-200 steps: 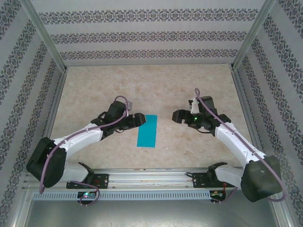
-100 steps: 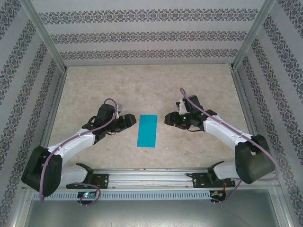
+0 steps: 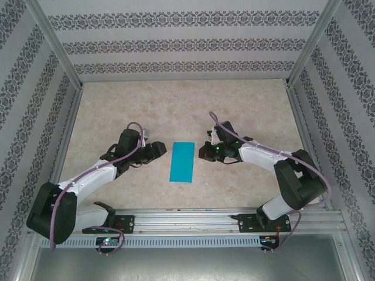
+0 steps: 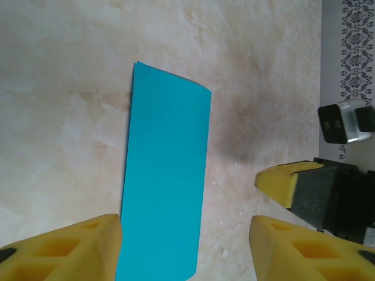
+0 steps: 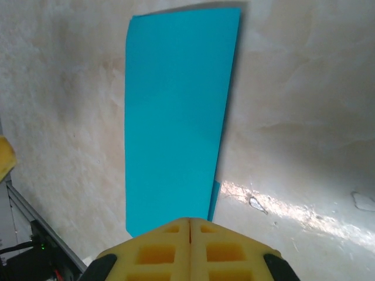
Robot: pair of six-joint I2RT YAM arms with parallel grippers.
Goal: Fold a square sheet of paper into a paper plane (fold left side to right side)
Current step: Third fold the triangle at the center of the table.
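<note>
Left tool (image 3: 164, 150): fingers spread, holding nothing. The folded teal-blue paper sheet (image 3: 182, 162) lies flat just ahead of its tips, one long edge toward it.
Right tool (image 3: 201, 153): fingers pressed together, tips in the air just short of the sheet's opposite long edge.
Beige marbled surface (image 3: 176, 105) beneath both.

No readable text, labels or numbers anywhere.
</note>
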